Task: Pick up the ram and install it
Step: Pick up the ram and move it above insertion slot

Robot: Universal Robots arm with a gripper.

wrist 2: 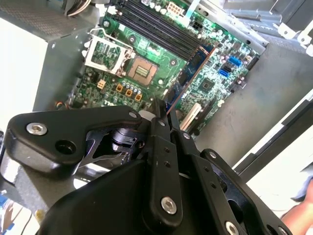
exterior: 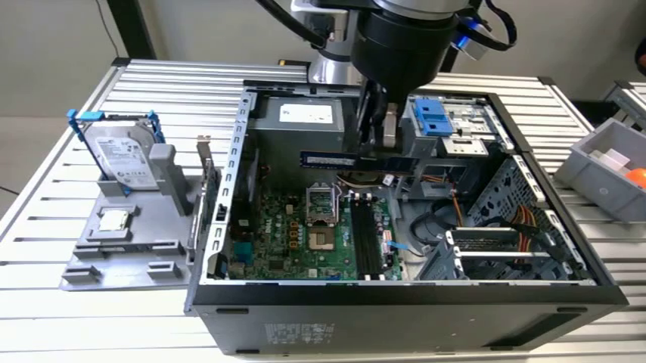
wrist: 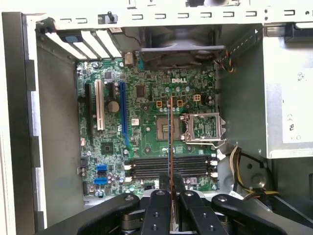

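The arm (exterior: 404,38) ends in a thick, round black body, with a silver joint (exterior: 328,69) behind it. Black cables (exterior: 287,23) loop around it, and a blue clip (exterior: 462,39) sits on one side. The gripper (wrist 2: 164,112) is built of matte black links with rounded ends, joined by small silver screws (wrist 2: 37,129); its fingers (wrist: 159,210) are narrow black bars

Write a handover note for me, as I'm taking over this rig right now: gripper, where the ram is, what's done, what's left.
Gripper: shut on the ram.
Ram: held on edge above the motherboard inside the open case, clear of the black slots and crosswise to them.
Done: ram picked up.
Left: ram not yet seated in a slot.
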